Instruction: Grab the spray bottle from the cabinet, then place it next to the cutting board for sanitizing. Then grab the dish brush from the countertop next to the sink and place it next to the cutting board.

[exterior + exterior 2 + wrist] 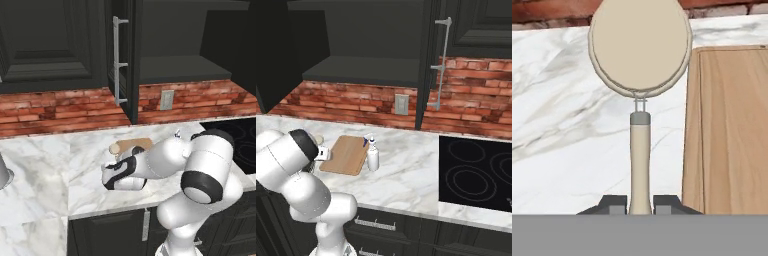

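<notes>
Fingers (pixel 640 204) clamped on dish brush (pixel 640 75) handle, over table (pixel 562 125) beside cutting board (pixel 732 130); spray bottle (pixel 372 155) stands at board's other edge; cabinet (pixel 376 70) shelf bare.

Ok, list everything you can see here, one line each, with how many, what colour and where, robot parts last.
dish brush: one, beige handle, cream round head, held beside the board
cutting board: one, light-brown, flat on the countertop
spray bottle: one, white, upright beside the board's other edge
countertop: one, white marble, grey veins
cabinet: one, black, door open
outlet: one, grey, on the brick wall
cooktop: one, black, set in the countertop
gripper: one, dark tips, shut on the brush handle
</notes>
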{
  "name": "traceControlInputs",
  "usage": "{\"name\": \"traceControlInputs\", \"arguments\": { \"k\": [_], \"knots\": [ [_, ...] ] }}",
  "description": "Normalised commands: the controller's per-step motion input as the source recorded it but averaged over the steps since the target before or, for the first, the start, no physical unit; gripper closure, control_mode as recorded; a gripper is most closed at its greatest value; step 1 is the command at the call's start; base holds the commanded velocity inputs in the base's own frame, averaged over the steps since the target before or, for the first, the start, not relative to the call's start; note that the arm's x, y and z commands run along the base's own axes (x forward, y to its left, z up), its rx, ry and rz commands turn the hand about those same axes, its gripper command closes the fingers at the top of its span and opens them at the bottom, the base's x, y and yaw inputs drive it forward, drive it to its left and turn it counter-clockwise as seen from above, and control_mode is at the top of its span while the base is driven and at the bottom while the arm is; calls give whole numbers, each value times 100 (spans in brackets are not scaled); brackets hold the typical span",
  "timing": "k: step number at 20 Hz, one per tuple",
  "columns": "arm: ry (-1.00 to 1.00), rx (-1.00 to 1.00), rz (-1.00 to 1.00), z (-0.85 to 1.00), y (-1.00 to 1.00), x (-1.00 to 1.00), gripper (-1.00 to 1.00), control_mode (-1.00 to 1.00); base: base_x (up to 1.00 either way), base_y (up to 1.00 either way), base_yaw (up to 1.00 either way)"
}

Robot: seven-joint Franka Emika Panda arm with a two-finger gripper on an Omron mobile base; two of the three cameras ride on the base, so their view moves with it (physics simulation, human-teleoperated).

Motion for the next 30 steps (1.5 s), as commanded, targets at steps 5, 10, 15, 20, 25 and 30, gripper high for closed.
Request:
{"name": "traceControlInputs", "arguments": {
  "k": [5,10,15,20,25,30],
  "knots": [
    [5,0,-9,-14,18,24,100,-100,0,0,0],
    [5,0,-3,-14,21,13,100,-100,0,0,0],
    [3,0,0,-13,21,9,100,-100,0,0,0],
    [1,0,0,-14,28,11,100,-100,0,0,0],
    [0,0,-1,-15,47,20,-100,-100,0,0,0],
    [0,0,-2,-7,29,15,-100,-100,0,0,0]
  ]
}}
